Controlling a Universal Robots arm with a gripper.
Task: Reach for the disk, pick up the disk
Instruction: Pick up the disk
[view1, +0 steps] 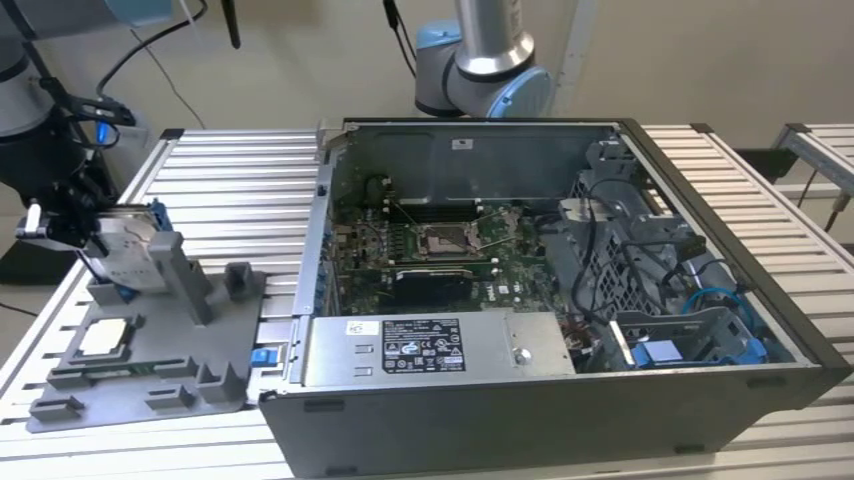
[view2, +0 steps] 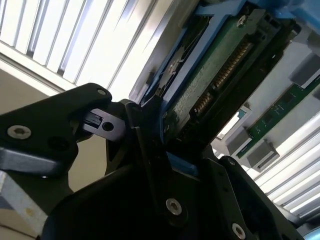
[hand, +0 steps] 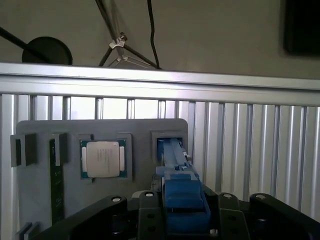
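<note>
The disk is a silver drive in a blue plastic frame, standing on edge at the upright slot of the grey fixture plate on the exterior view's left. My gripper sits at the disk's outer end and is shut on the disk. In the first wrist view the blue frame runs from between my black fingers down to the plate's slot. The second wrist view shows the disk's green circuit board and blue edge clamped between my fingers.
A small square silver chip lies in a pocket of the fixture plate. An open computer case with a grey labelled power-supply box takes up the table's middle. An arm base stands behind the case.
</note>
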